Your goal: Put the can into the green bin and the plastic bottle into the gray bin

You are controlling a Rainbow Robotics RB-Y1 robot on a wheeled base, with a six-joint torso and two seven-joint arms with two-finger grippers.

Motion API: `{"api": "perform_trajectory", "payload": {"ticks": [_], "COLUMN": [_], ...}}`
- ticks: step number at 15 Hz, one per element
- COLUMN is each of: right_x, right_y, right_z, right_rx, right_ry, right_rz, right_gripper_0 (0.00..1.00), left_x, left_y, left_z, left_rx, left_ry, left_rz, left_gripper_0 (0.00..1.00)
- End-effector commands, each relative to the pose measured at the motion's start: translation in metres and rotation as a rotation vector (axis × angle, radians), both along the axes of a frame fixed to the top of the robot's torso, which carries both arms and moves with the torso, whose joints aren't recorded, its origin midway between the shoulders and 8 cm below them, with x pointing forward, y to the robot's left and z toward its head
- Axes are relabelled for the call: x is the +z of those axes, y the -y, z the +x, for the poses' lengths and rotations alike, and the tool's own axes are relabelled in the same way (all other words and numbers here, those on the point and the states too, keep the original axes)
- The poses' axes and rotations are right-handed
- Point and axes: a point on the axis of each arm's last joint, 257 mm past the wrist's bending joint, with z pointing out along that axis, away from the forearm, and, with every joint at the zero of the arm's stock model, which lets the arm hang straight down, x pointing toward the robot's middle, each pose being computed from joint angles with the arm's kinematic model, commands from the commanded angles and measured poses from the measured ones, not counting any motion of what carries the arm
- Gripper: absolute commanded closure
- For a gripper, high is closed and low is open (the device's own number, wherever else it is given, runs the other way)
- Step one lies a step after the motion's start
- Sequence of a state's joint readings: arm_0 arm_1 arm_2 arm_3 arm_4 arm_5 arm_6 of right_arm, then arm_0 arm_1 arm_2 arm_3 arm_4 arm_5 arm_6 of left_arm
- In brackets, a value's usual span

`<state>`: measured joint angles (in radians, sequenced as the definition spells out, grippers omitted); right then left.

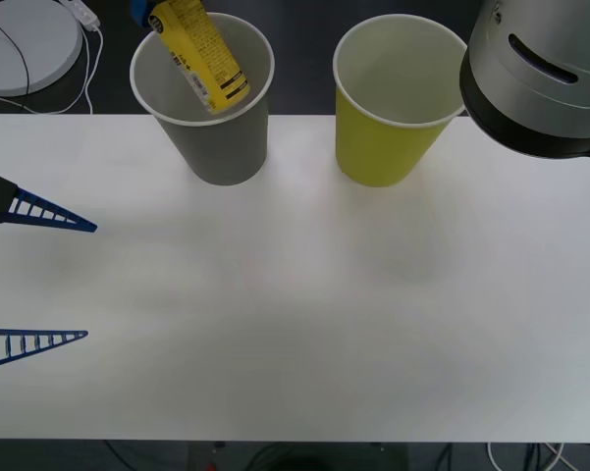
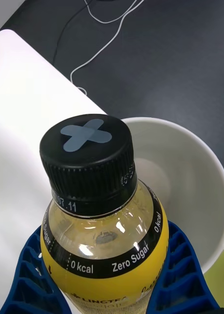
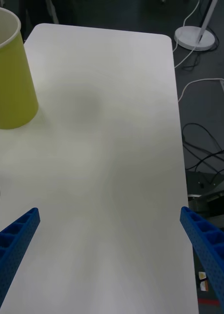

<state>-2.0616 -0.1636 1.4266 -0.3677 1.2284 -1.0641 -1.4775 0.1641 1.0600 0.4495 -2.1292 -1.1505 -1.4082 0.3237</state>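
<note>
Right gripper [image 2: 104, 289] w/ blue fingers tight round small yellow plastic bottle [image 1: 198, 54], tipped over big gray paper bin [image 1: 208, 108]. Next: let go. Left gripper [image 1: 34, 275] wide open, empty, nearer than bin.

The gray bin [image 1: 216, 128] is coloured gray outside, with a white rim and a pale inside; the green bin [image 1: 385, 128] is yellow-green, likewise white-rimmed and pale within. The plastic bottle [image 2: 104, 216] is clear and wrapped in a yellow label with dark print and a black band lettered in white. Its black ribbed cap [image 2: 87, 157] is marked with a gray-blue cross. The fingers [image 1: 39, 211] are blue and ribbed. The table [image 1: 295, 314] is white.
</note>
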Motion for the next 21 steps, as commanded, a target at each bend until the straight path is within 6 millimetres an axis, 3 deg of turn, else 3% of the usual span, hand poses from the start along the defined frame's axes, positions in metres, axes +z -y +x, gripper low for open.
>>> {"api": "perform_trajectory", "payload": {"ticks": [1, 5, 6, 7, 8, 21], "right_x": [0.002, 0.005, 0.004, 0.005, 0.005, 0.007], "right_y": [-0.002, -0.004, -0.005, -0.005, -0.006, -0.013], "right_z": [-0.001, -0.002, -0.003, -0.002, -0.002, -0.007], "right_rx": [0.003, 0.007, 0.008, 0.007, 0.008, 0.038], "right_ry": [0.000, 0.003, 0.002, 0.002, 0.002, 0.003], "right_rz": [0.010, 0.013, 0.014, 0.014, 0.018, 0.026], "right_gripper_0": [1.00, 0.98, 0.40, 0.10, 0.00, 0.00], "left_x": [0.000, 0.000, 0.000, 0.000, 0.000, 0.000], "left_y": [0.000, 0.000, 0.000, 0.000, 0.000, 0.000], "left_z": [0.000, 0.000, 0.000, 0.000, 0.000, 0.000], "left_rx": [0.000, 0.000, 0.000, 0.000, 0.000, 0.000], "left_ry": [0.000, 0.000, 0.000, 0.000, 0.000, 0.000], "left_rz": [0.000, 0.000, 0.000, 0.000, 0.000, 0.000], "left_gripper_0": [0.00, 0.00, 0.00, 0.00, 0.00, 0.00]}}
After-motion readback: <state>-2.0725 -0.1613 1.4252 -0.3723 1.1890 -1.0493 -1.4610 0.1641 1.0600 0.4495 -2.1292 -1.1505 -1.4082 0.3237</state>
